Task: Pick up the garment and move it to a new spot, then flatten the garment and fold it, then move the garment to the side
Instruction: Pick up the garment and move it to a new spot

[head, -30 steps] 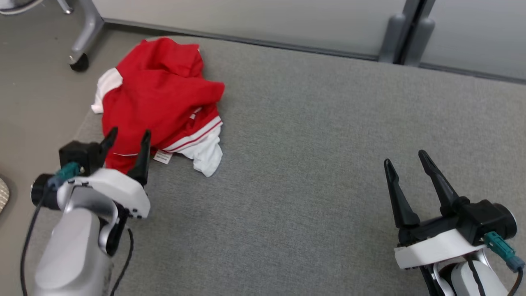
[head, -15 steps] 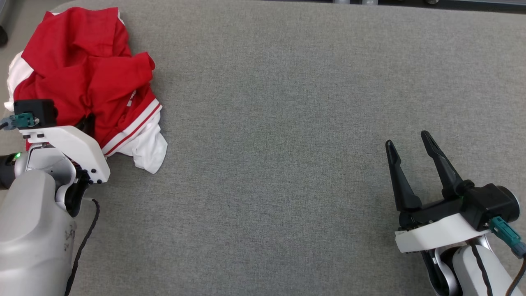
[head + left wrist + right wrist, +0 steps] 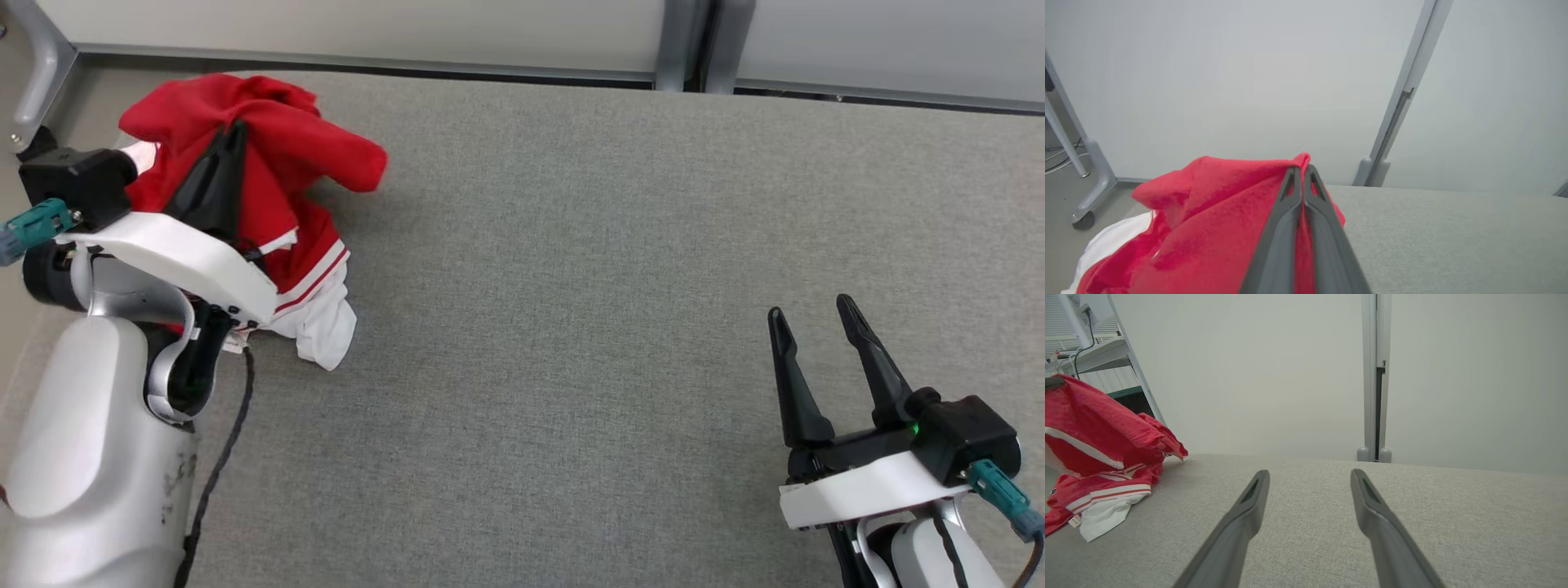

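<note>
Red garment (image 3: pixel 326 159), left tool (image 3: pixel 235 131) clamped on its raised fold, right tool (image 3: pixel 810 309) wide apart, empty

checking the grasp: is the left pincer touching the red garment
Touching. The left wrist view shows the left pincer shut on a fold of the red garment.

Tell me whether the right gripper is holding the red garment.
No, the right gripper stands open over the grey surface, well apart from the garment at the left.
</note>
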Controlling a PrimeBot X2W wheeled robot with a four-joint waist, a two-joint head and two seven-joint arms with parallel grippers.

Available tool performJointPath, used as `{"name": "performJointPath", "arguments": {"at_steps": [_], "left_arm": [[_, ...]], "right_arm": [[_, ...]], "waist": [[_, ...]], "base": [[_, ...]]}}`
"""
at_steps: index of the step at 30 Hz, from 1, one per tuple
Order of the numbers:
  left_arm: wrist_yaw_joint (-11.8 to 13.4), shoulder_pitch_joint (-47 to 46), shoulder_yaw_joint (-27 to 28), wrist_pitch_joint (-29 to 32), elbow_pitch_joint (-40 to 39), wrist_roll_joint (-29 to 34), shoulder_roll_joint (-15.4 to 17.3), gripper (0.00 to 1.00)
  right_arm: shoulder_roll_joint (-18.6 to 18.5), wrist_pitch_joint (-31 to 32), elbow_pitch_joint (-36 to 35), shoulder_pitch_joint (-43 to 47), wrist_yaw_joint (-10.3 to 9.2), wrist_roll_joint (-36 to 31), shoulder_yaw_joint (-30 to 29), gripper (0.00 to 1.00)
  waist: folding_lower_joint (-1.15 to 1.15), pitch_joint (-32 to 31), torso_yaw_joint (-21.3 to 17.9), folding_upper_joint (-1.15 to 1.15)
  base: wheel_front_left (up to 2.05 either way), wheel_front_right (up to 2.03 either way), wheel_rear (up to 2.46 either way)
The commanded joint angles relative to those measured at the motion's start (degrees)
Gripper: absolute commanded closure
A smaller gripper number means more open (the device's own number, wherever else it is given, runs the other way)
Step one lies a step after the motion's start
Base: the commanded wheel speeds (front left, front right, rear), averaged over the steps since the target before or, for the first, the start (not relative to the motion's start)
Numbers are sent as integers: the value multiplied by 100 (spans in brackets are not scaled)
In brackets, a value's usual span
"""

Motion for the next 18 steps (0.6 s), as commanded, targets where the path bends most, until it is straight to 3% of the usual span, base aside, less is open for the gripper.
{"name": "performJointPath", "arguments": {"at_steps": [1,6,10,13,18], "left_arm": [[-33,167,-83,128,-573,-82,-56,100],[76,593,-369,666,-2333,-317,-328,100],[142,882,-703,1103,-3294,-622,-607,100],[230,1067,-1007,1392,-3693,-856,-764,100],[371,1234,-1337,1459,-3672,-1044,-907,100]], "right_arm": [[17,-28,-11,92,11,25,-41,0],[125,-28,-31,211,11,30,-38,0],[183,-28,-63,263,11,44,-60,0],[217,-28,-101,296,11,65,-62,0],[255,-27,-146,355,11,95,-91,0]], "waist": [[0,-171,-131,0],[0,-417,-564,0],[0,-546,-1028,0],[0,-614,-1430,0],[0,-642,-1963,0]], "base": [[0,0,0],[0,0,0],[0,0,0],[0,0,0],[0,0,0]]}}
